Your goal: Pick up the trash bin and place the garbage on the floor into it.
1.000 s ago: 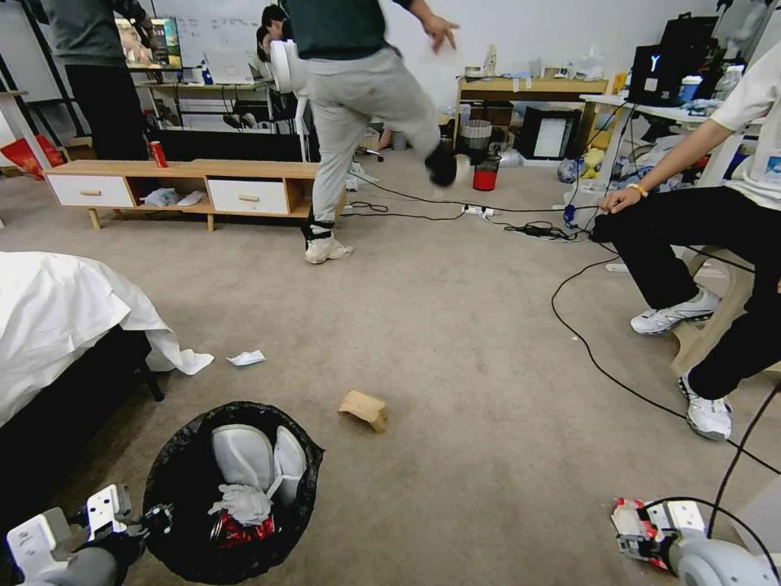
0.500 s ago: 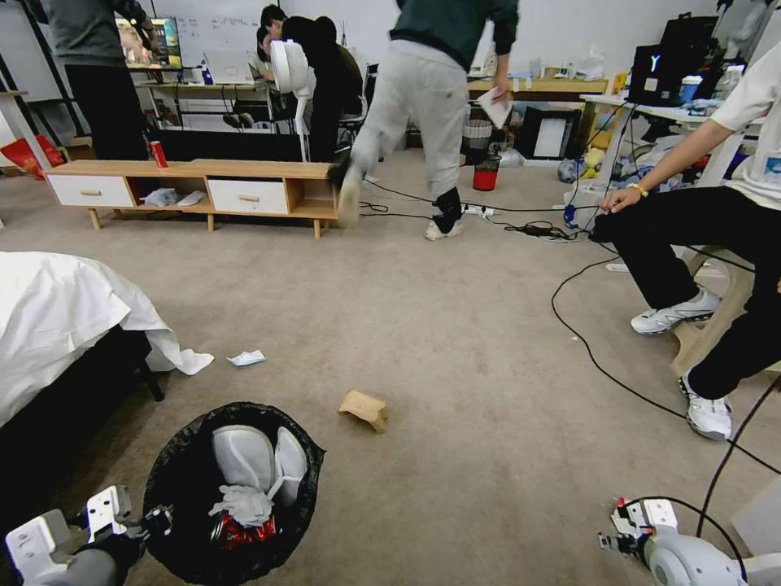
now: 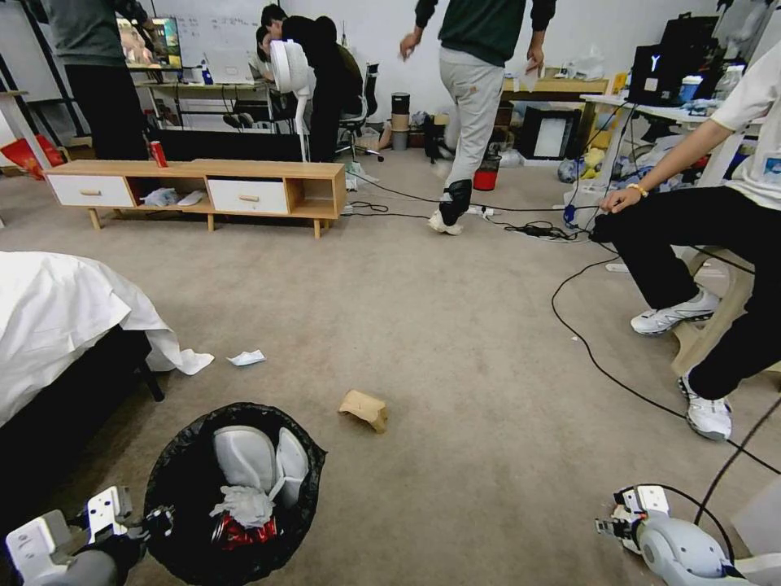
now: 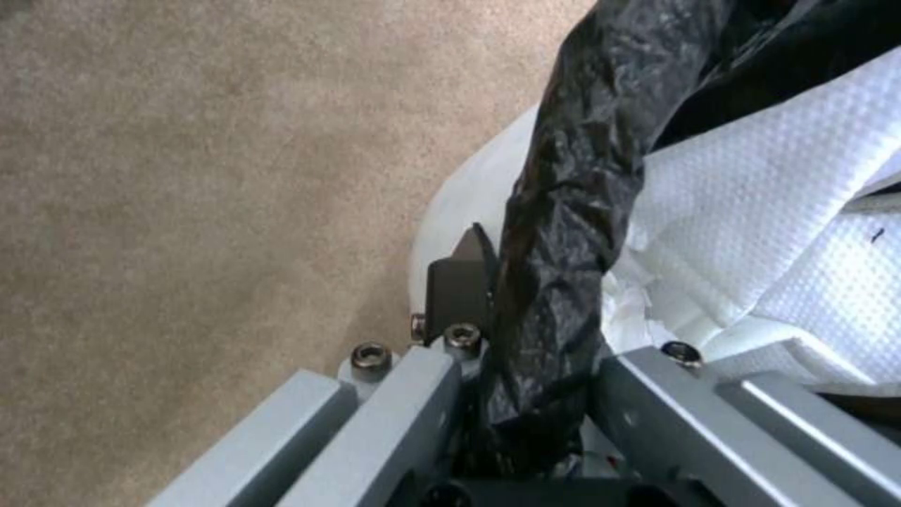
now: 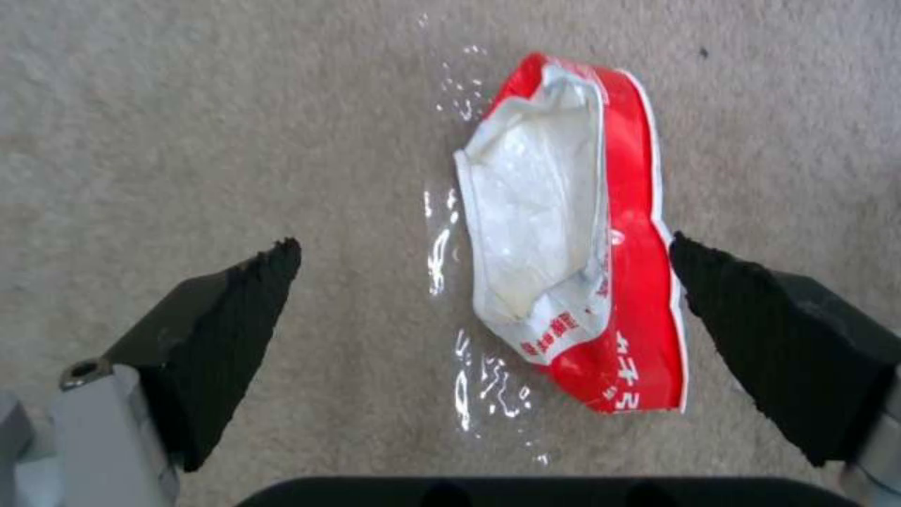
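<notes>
The right gripper hangs low over the floor at the robot's right, its two black fingers spread wide and touching nothing. Between them on the carpet lies one red-and-white snack bag, flattened, with a clear plastic strip beside it.

The left gripper sits at the robot's lower left, its fingers closed on the bin's rim, pinching black bag and pale wall together (the rim runs right between the two grey finger blocks). The bin stands on the carpet just in front of the robot, beside the bed.

Inside it lie white tissue, something red and two pale rounded pieces.

On the floor beyond the bin lie two more bits of litter: one tan cardboard piece and one white paper scrap, well apart from each other.
</notes>
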You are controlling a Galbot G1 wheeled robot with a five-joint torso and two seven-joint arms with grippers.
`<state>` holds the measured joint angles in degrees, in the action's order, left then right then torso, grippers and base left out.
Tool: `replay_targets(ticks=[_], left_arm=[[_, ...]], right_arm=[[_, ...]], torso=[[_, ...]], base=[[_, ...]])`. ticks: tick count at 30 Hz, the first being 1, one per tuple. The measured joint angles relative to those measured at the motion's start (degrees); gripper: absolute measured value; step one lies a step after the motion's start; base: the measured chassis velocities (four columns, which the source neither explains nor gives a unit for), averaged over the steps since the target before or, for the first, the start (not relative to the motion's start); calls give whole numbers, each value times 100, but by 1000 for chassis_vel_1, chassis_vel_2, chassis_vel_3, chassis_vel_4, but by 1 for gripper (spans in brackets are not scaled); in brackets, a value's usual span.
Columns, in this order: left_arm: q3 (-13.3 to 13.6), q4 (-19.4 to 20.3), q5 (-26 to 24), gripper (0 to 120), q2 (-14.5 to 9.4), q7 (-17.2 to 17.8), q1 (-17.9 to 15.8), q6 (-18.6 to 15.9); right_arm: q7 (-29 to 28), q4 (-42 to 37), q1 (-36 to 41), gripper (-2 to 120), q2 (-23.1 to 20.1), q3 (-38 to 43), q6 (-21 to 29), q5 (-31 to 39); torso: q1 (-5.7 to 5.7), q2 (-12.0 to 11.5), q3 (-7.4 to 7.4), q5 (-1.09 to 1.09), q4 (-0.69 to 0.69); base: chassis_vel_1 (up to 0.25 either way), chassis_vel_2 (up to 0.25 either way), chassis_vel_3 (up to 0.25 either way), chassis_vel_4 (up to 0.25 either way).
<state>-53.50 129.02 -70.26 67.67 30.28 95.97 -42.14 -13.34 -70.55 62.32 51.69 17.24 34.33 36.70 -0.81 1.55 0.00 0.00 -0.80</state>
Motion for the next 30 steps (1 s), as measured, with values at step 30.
replay_targets(ticks=[30], left_arm=[[-6, -55, -55, 0, -96, 0, -2, 0]], right_arm=[[327, 2176, -862, 97, 622, -173, -950, -713]], torso=[[0, 0, 0, 0, 0]], base=[[0, 0, 0, 0]])
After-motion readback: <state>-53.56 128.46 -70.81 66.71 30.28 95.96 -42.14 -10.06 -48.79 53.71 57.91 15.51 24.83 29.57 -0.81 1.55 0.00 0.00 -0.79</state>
